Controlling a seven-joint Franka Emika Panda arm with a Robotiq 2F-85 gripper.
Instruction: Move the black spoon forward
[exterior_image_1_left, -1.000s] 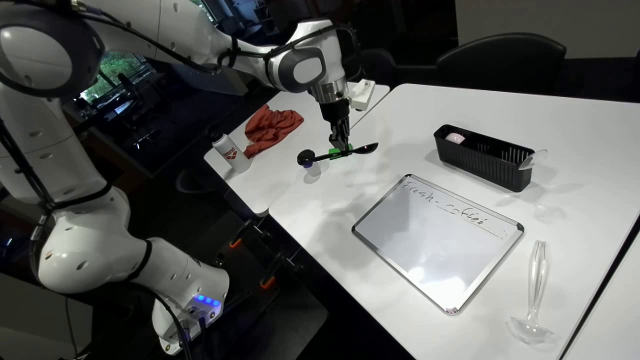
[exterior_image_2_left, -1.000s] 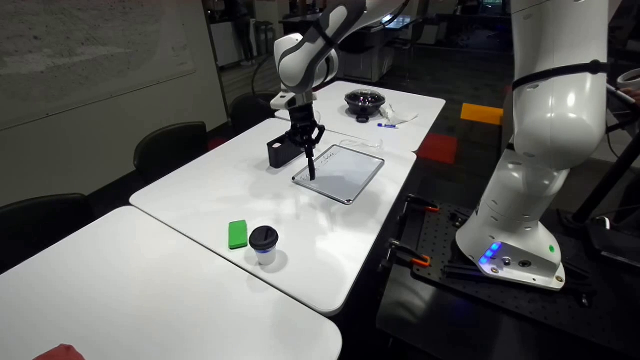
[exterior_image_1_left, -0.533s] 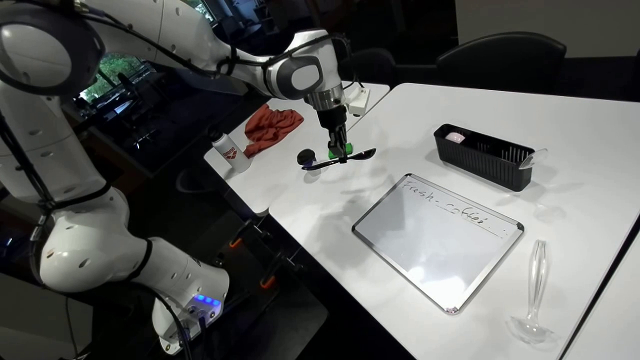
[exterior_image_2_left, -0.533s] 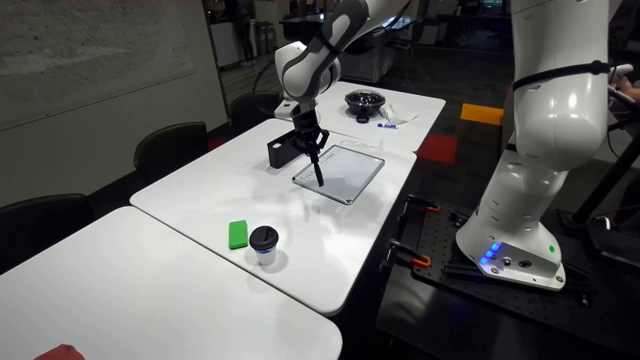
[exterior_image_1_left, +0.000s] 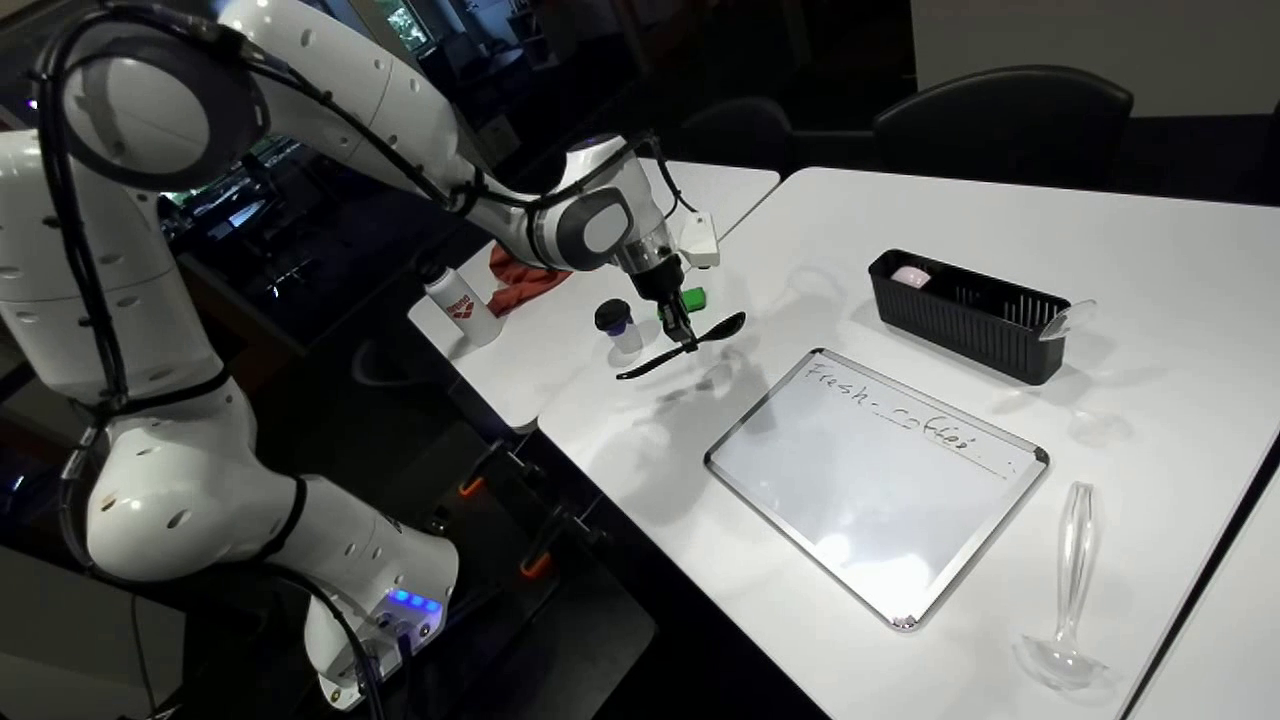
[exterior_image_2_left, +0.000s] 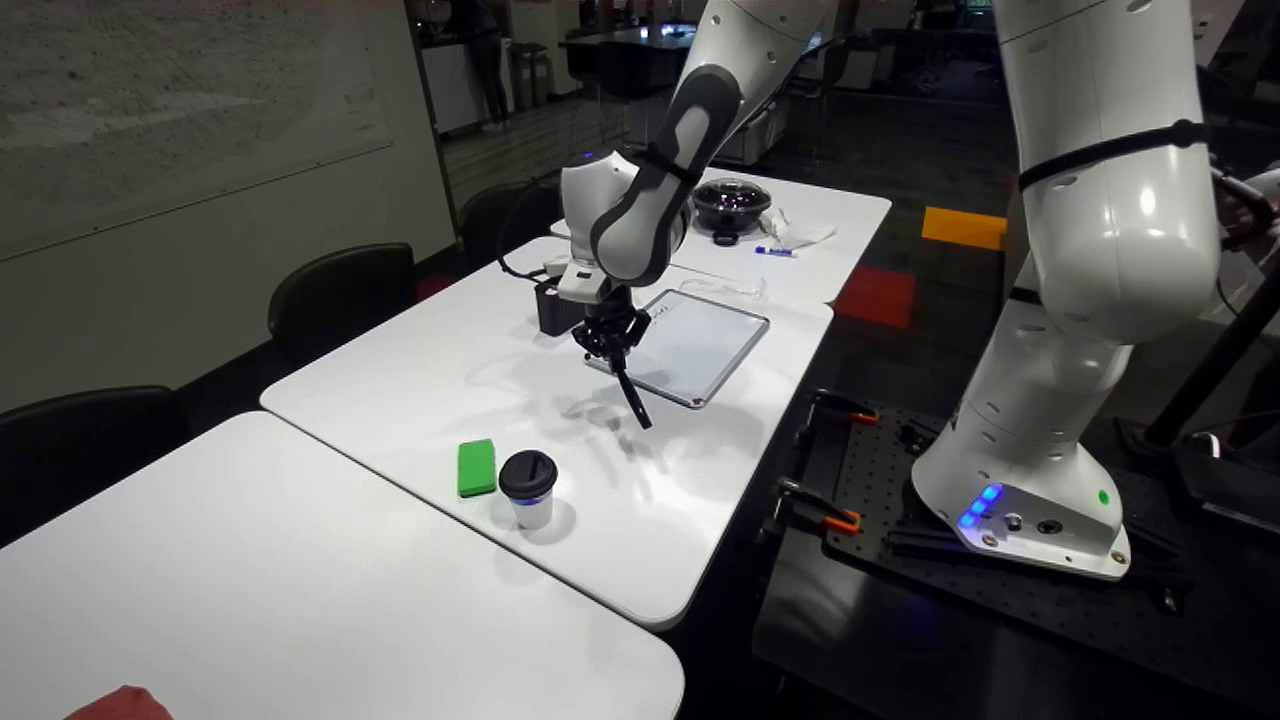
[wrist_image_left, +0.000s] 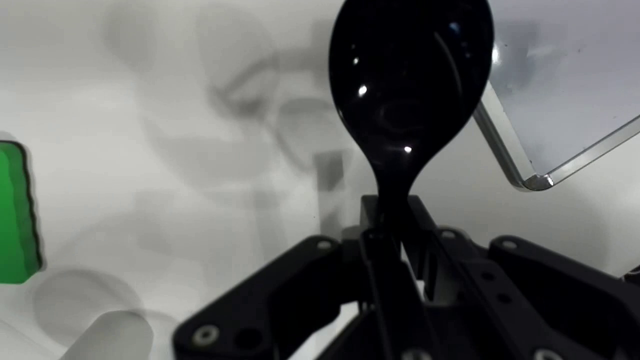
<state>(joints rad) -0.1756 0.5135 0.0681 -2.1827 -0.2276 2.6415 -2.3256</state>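
Note:
The black spoon is held in the air above the white table in both exterior views. Its bowl points away from the robot base and its thin handle slants down toward the base side. My gripper is shut on the spoon's handle near the bowl; it also shows in an exterior view. In the wrist view the glossy bowl stands out past the fingertips, and the handle runs back between the fingers. Blurred shadows lie on the table below, apart from the spoon.
A whiteboard lies beside the spoon. A black basket, a clear ladle, a black-lidded cup, a green block, a bottle, a red cloth and a lidded pot stand around.
My gripper has moved lower with the spoon still in it, and toward the cup's side of the table in an exterior view. The handle has tilted further down. Other objects have not moved.

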